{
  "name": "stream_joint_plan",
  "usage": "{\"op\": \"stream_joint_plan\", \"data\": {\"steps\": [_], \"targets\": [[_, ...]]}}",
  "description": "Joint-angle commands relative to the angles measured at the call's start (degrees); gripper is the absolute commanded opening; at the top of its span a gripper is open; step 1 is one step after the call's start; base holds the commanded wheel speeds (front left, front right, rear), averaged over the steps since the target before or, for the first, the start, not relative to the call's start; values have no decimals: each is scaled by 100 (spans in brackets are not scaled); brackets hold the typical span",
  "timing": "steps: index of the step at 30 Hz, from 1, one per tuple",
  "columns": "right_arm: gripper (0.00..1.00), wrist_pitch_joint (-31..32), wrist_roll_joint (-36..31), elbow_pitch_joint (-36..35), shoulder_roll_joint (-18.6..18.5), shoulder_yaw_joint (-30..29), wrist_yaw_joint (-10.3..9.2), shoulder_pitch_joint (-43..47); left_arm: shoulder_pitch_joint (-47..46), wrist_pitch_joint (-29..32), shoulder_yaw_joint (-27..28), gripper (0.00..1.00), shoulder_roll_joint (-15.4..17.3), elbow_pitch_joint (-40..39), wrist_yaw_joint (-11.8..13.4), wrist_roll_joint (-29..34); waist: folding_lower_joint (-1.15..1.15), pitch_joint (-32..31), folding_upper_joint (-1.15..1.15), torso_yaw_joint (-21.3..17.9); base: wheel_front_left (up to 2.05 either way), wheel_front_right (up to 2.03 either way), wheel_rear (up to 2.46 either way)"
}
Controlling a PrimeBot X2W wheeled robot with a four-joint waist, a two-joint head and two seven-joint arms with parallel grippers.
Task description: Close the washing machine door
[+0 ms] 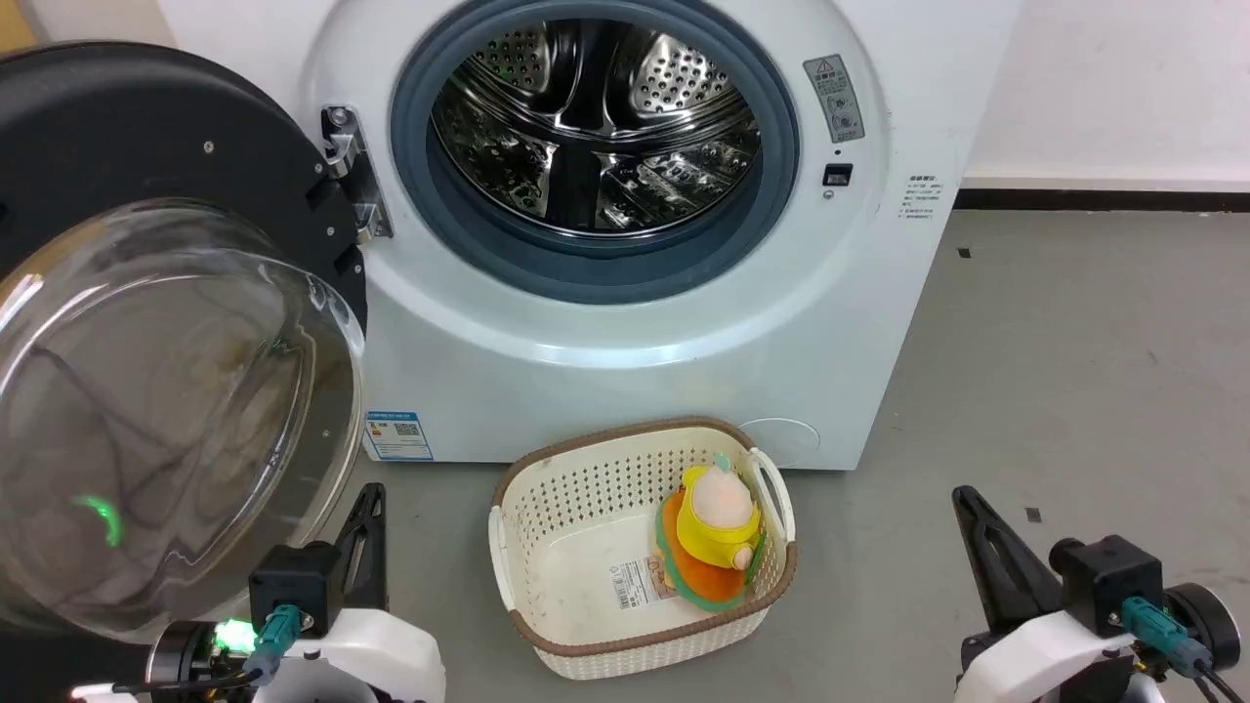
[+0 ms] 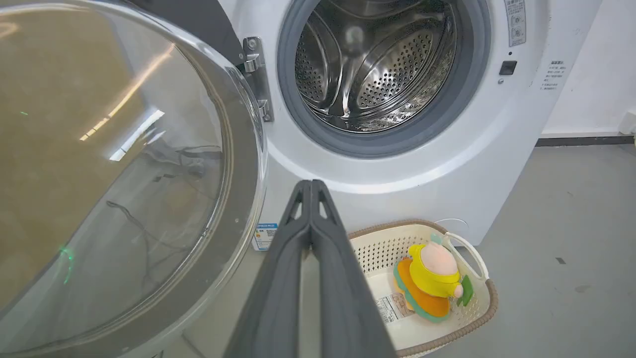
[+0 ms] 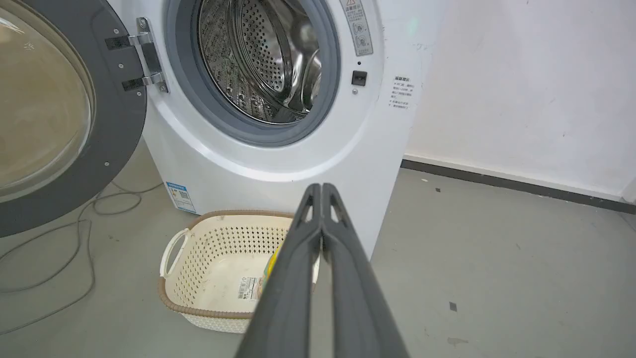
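Note:
The white washing machine (image 1: 625, 322) (image 2: 422, 164) (image 3: 278, 174) stands ahead with its steel drum exposed. Its door (image 1: 166, 391) (image 2: 114, 174) (image 3: 54, 119), a black-framed disc with a bulging clear glass bowl, hangs wide open on the hinge at the drum's left. My left gripper (image 1: 372, 490) (image 2: 310, 183) is shut and holds nothing; it sits low at the left, just right of the glass bowl's lower edge. My right gripper (image 1: 962, 493) (image 3: 322, 186) is shut as well, low at the right, away from the washer.
A cream perforated basket (image 1: 547, 508) (image 2: 477, 308) (image 3: 198, 258) sits on the grey floor before the washer, holding a yellow and orange plush toy (image 1: 718, 532) (image 2: 430, 278). Cables (image 3: 59, 248) trail on the floor under the door. A white wall (image 3: 521, 89) rises at the right.

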Motion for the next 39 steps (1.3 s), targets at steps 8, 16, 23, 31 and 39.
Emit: {"op": "stream_joint_plan", "data": {"steps": [8,16,23,31,39], "targets": [[0,3,-44,-25,29,1,3,-80,-46,2,6,0,7,-23,-24,17,0,0,0,0,0,0,0],[0,3,-44,-25,29,1,3,-80,-46,2,6,0,7,-23,-24,17,0,0,0,0,0,0,0],[0,3,-44,-25,29,1,3,-80,-46,2,6,0,7,-23,-24,17,0,0,0,0,0,0,0],[100,-24,22,14,-1,-15,-1,3,-1,-24,-13,100,0,11,31,0,0,3,0,0,0,0,0],[100,-120,128,11,1,-53,-1,4,-17,-120,-77,100,3,16,157,11,0,12,0,5,0,0,0]]}}
